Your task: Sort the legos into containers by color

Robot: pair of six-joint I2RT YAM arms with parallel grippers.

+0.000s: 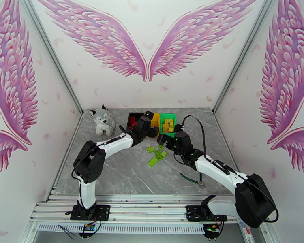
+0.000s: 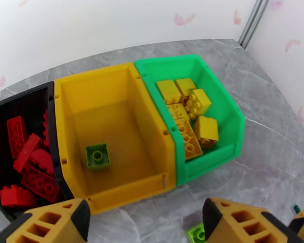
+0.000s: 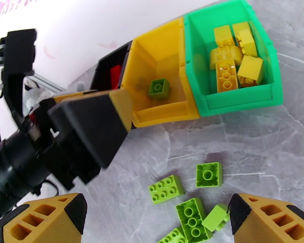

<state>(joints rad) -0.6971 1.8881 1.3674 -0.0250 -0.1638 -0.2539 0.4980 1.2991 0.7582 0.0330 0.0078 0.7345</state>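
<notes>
My right fingers (image 3: 265, 219) are spread wide and empty, right over the loose green bricks (image 3: 208, 174) on the surface (image 3: 253, 150), so that arm is nearer. The longest brick (image 3: 192, 218) seems to lie slantwise between them. Left fingers (image 2: 241, 217), also wide, hover before the yellow bin (image 2: 111, 82), which holds one green brick (image 2: 97, 156).

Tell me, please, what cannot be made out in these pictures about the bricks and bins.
Left wrist view: the black bin is cut by the left edge and covered at its near corner by the left tool, so its red bricks cannot be counted.
Right wrist view: the light green bricks run off the bottom edge.
Top view: the left arm hides part of the yellow bin; bricks are too small to count.
</notes>
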